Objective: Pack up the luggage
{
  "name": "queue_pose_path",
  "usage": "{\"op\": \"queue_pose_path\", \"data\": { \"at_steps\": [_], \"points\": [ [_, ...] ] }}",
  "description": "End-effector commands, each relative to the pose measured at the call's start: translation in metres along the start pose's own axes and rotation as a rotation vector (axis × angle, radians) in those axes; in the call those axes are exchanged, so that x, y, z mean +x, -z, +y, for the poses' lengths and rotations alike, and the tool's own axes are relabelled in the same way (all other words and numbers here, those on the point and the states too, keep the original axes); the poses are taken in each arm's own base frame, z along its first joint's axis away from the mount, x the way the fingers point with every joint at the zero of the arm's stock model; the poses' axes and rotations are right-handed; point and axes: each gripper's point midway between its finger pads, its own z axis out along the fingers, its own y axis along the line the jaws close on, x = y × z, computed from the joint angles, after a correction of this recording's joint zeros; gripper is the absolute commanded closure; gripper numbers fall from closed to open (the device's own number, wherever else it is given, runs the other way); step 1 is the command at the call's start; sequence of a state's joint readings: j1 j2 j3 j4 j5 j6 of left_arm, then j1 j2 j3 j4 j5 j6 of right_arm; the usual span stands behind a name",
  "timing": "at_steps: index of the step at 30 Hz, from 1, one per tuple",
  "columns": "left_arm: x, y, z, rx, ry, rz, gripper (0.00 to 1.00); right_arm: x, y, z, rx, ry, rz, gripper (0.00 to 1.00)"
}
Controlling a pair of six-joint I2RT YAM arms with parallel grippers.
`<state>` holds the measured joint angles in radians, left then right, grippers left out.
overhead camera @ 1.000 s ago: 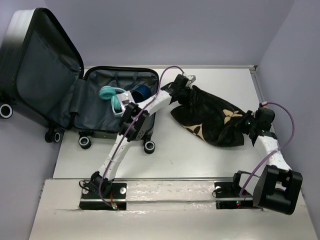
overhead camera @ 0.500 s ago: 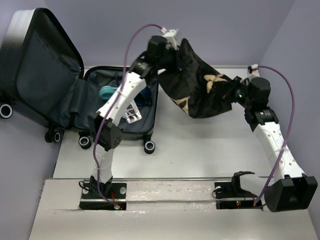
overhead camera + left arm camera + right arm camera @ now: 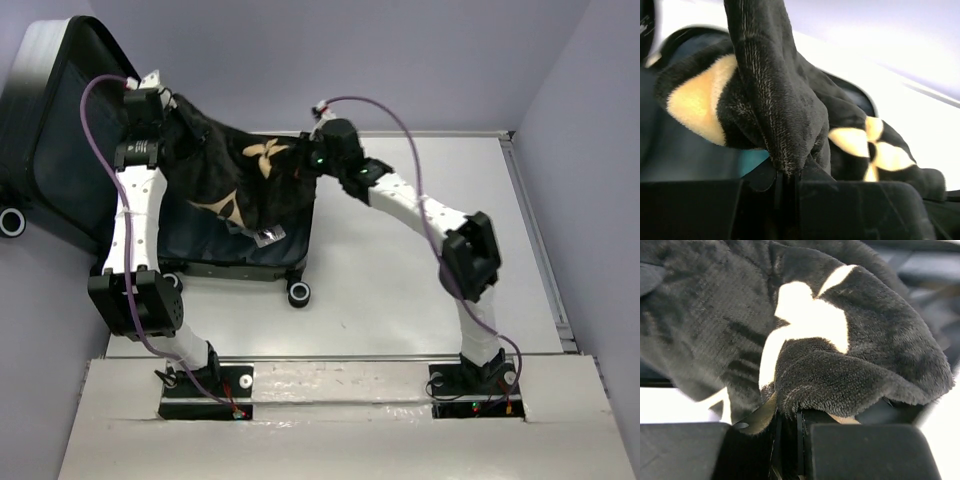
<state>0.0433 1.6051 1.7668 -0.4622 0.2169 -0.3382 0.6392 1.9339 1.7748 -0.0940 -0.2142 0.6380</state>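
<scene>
**Blanket (image 3: 240,175) stretched above open luggage (image 3: 60,160)**

The white table (image 3: 400,290) carries the luggage at its far left, lying open. The lid stands tilted up at the far left, its dark grey lining facing the arms. The lower shell lies flat just right of the lid, mostly hidden under the blanket.

The black blanket with tan flower shapes hangs between the two arms above the lower shell, sagging in the middle.

The left gripper (image 3: 158,105) holds the blanket's left end in front of the lid. Its wrist view shows the jaws pinched tight on a fold of plush. The right gripper (image 3: 318,160) is clamped the same way on the right end, over the shell's far right corner.

One black caster wheel (image 3: 298,293) sits at the shell's near right corner.
</scene>
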Motion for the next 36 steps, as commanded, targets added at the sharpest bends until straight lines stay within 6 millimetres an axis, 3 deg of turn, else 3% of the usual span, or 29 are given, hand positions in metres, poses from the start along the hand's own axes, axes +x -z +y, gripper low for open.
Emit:
{"op": "queue_pose_path", "data": {
  "at_steps": [1, 2, 4, 5, 6, 9, 11, 12, 13, 15, 16, 19, 20, 21, 22, 23, 24, 25, 26, 27, 28, 29, 30, 31, 33, 34, 35, 36],
  "points": [
    [-0.012, 0.002, 0.064, -0.177, 0.049, -0.103, 0.94, 0.039, -0.065, 0.024, -0.070, 0.016, 0.044, 0.93],
    [-0.006, -0.003, 0.084, -0.229, 0.063, -0.097, 0.89, 0.064, -0.087, 0.018, -0.067, 0.046, 0.094, 0.87],
    [-0.002, -0.008, 0.095, -0.274, 0.056, -0.085, 0.76, 0.078, -0.100, 0.005, -0.028, 0.082, 0.116, 0.75],
    [-0.002, -0.008, 0.096, -0.279, 0.052, -0.083, 0.64, 0.083, -0.103, 0.008, -0.029, 0.100, 0.125, 0.67],
    [-0.005, -0.007, 0.094, -0.275, 0.051, -0.086, 0.38, 0.089, -0.104, 0.001, -0.008, 0.111, 0.140, 0.53],
    [-0.019, 0.010, 0.080, -0.257, 0.040, -0.129, 0.14, 0.075, -0.095, 0.003, 0.022, 0.151, 0.116, 0.31],
    [-0.027, 0.023, 0.065, -0.262, 0.006, -0.163, 0.12, 0.065, -0.088, 0.011, 0.040, 0.183, 0.094, 0.23],
    [-0.037, 0.041, 0.054, -0.256, -0.009, -0.195, 0.11, 0.064, -0.084, 0.011, 0.051, 0.194, 0.105, 0.21],
    [-0.039, 0.050, 0.044, -0.256, -0.029, -0.210, 0.11, 0.049, -0.079, 0.022, 0.040, 0.221, 0.079, 0.17],
    [-0.042, 0.071, 0.036, -0.260, -0.035, -0.235, 0.11, 0.040, -0.072, 0.032, 0.050, 0.255, 0.069, 0.11],
    [-0.050, 0.098, 0.032, -0.260, -0.031, -0.293, 0.11, 0.030, -0.065, 0.037, 0.058, 0.286, 0.064, 0.04],
    [-0.045, 0.145, 0.038, -0.297, -0.003, -0.388, 0.12, 0.011, -0.044, 0.048, 0.068, 0.329, 0.047, 0.00],
    [-0.043, 0.157, 0.041, -0.318, 0.001, -0.410, 0.12, -0.001, -0.031, 0.055, 0.074, 0.343, 0.022, 0.00],
    [-0.027, 0.161, 0.055, -0.367, 0.004, -0.396, 0.12, -0.006, -0.023, 0.057, 0.080, 0.354, 0.015, 0.00],
    [-0.029, 0.190, 0.064, -0.426, 0.016, -0.465, 0.12, -0.011, -0.016, 0.056, 0.102, 0.371, 0.005, 0.00],
    [-0.024, 0.200, 0.071, -0.460, 0.017, -0.481, 0.12, -0.004, -0.011, 0.047, 0.130, 0.380, 0.023, 0.00],
    [-0.011, 0.215, 0.083, -0.507, 0.021, -0.497, 0.12, -0.018, 0.008, 0.060, 0.112, 0.387, -0.009, 0.00],
    [0.005, 0.221, 0.104, -0.606, 0.026, -0.494, 0.12, -0.017, 0.024, 0.061, 0.111, 0.395, -0.002, 0.01],
    [0.002, 0.236, 0.106, -0.625, 0.040, -0.537, 0.12, -0.018, 0.024, 0.063, 0.102, 0.399, -0.006, 0.03],
    [0.019, 0.236, 0.119, -0.675, 0.042, -0.511, 0.12, 0.002, 0.027, 0.048, 0.121, 0.399, 0.043, 0.08],
    [0.024, 0.254, 0.127, -0.720, 0.072, -0.558, 0.13, -0.012, 0.048, 0.062, 0.088, 0.407, -0.004, 0.31],
    [0.030, 0.260, 0.135, -0.757, 0.084, -0.570, 0.13, -0.005, 0.057, 0.066, 0.053, 0.407, 0.009, 0.48],
    [0.045, 0.258, 0.148, -0.811, 0.083, -0.554, 0.15, -0.001, 0.066, 0.066, 0.036, 0.410, 0.004, 0.61],
    [0.050, 0.272, 0.158, -0.879, 0.101, -0.590, 0.18, 0.010, 0.082, 0.061, 0.017, 0.400, -0.002, 0.71],
    [0.067, 0.272, 0.174, -0.956, 0.109, -0.587, 0.21, 0.027, 0.096, 0.061, -0.036, 0.396, 0.017, 0.72],
    [0.071, 0.276, 0.182, -1.011, 0.109, -0.603, 0.21, 0.050, 0.098, 0.047, -0.038, 0.385, 0.048, 0.69],
    [0.079, 0.270, 0.194, -1.066, 0.092, -0.588, 0.21, 0.046, 0.110, 0.056, -0.080, 0.385, 0.020, 0.65],
    [0.082, 0.270, 0.201, -1.113, 0.087, -0.590, 0.19, 0.055, 0.114, 0.051, -0.081, 0.381, 0.041, 0.60]
  ]
}}
